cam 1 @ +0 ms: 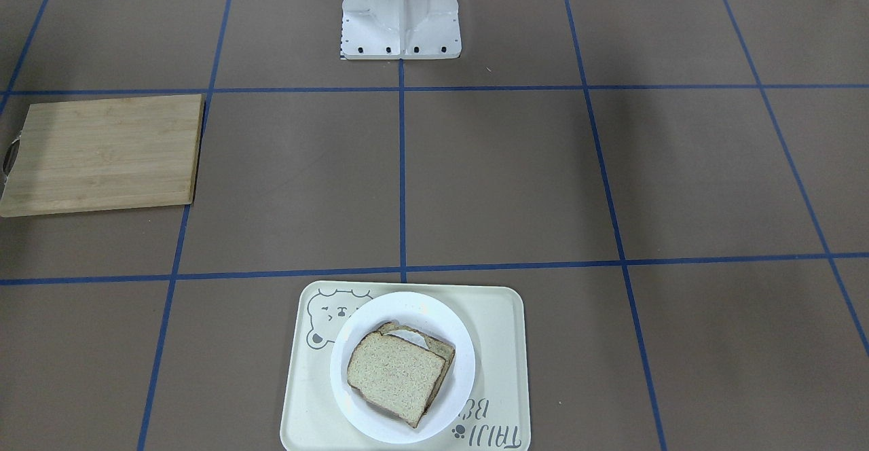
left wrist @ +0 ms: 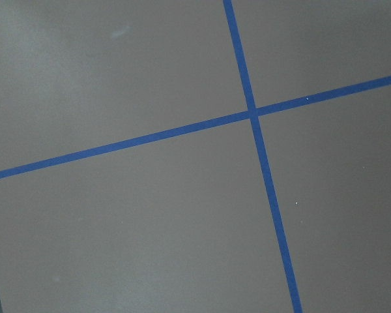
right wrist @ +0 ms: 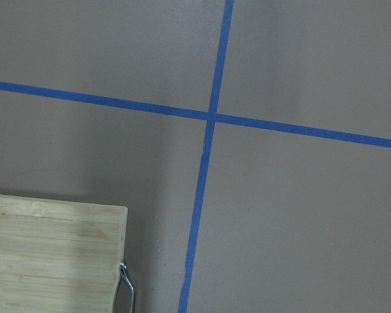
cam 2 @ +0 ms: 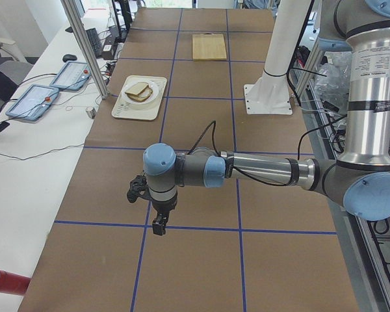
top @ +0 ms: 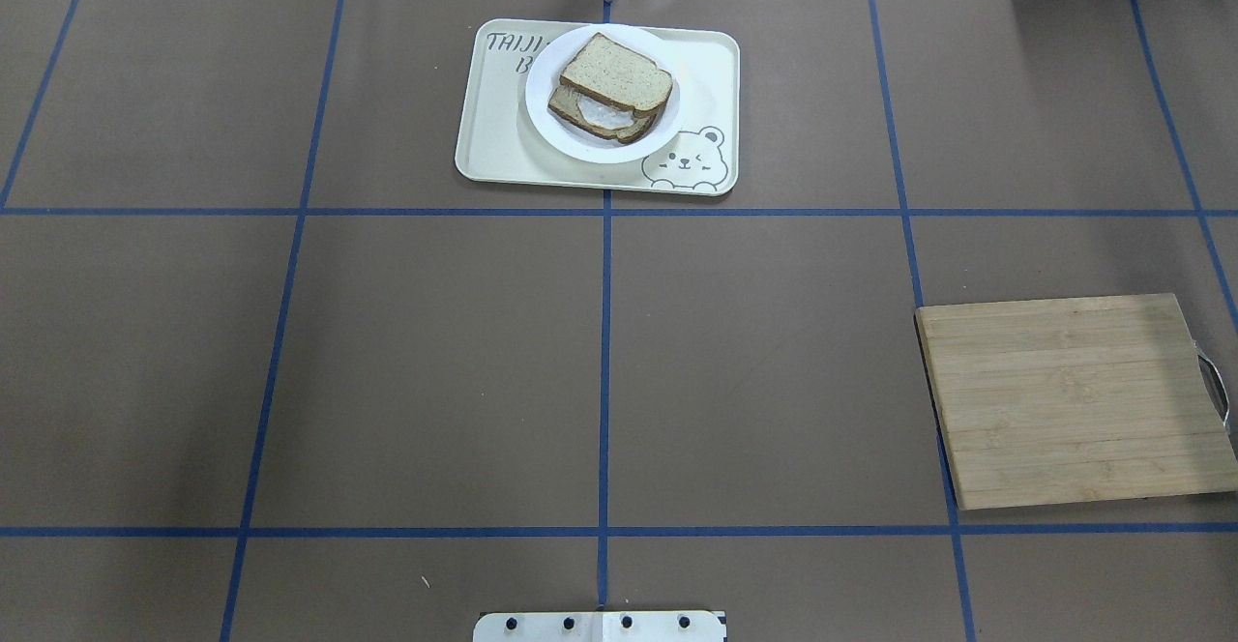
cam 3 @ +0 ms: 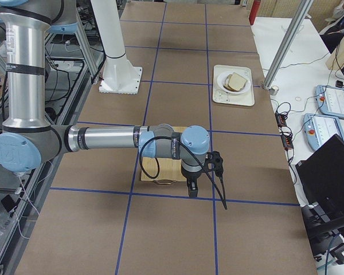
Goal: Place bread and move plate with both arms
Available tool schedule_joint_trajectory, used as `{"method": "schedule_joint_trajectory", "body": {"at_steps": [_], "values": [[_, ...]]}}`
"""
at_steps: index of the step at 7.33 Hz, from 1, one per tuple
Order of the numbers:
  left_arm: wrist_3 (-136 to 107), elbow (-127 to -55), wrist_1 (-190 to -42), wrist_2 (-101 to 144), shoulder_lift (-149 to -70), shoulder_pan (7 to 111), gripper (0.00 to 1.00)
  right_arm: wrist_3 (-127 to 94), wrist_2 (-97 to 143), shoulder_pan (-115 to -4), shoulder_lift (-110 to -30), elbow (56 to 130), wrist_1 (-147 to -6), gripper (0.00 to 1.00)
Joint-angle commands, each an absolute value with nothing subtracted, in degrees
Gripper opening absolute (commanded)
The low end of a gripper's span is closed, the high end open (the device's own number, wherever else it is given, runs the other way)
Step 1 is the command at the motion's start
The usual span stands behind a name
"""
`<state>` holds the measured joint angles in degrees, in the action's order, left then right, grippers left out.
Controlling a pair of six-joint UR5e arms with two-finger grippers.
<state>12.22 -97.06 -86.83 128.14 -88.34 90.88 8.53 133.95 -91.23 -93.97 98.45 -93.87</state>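
My left arm stretches out level over the left end of the table. My left gripper hangs from its wrist, pointing down above a crossing of the blue tape lines. Only the side camera catches it, so I cannot tell whether its jaws are spread or pressed together. My right arm reaches out the same way at the right end. My right gripper points down near the handle end of the wooden cutting board, and there too I cannot tell how the jaws stand.

The bread lies well apart from both grippers, at the far middle of the table. It rests on top of a second slice with something white on its face, offset so the lower one peeks out on the near side. Both sit on the plate, and the plate sits about the middle of the cream bear-print tray. My white base stand is at the near middle edge.
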Motion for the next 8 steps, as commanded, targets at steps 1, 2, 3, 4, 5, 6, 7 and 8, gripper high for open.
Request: {"method": "schedule_joint_trajectory", "body": {"at_steps": [1, 2, 3, 4, 5, 6, 7, 8], "values": [[12.2, -97.1, -86.8, 128.1, -88.3, 90.9, 0.98, 8.5, 133.9, -91.2, -94.2, 98.5, -93.9, 1.00], [12.2, -97.1, -86.8, 128.1, -88.2, 90.9, 0.98, 8.5, 133.9, -91.2, -94.2, 98.5, -93.9, 1.00], [12.2, -97.1, -86.8, 128.1, -88.1, 90.9, 0.98, 8.5, 133.9, -91.2, -94.3, 98.5, -93.9, 1.00], [12.2, -97.1, -86.8, 128.1, -87.9, 90.9, 0.98, 8.5, 133.9, -91.2, -94.4, 98.5, -93.9, 1.00], [12.2, -97.1, -86.8, 128.1, -87.7, 90.9, 0.98, 8.5, 134.0, -91.2, -94.4, 98.6, -93.9, 1.00], [12.2, -97.1, -86.8, 128.1, -87.6, 90.9, 0.98, 8.5, 134.0, -91.2, -94.4, 98.6, -93.9, 1.00], [12.2, -97.2, -86.8, 128.1, -87.6, 90.9, 0.98, 8.5, 134.0, -91.2, -94.4, 98.6, -93.9, 1.00], [12.2, -97.2, -86.8, 128.1, -87.6, 90.9, 0.98, 8.5, 133.9, -91.2, -94.4, 98.6, -93.9, 1.00]]}}
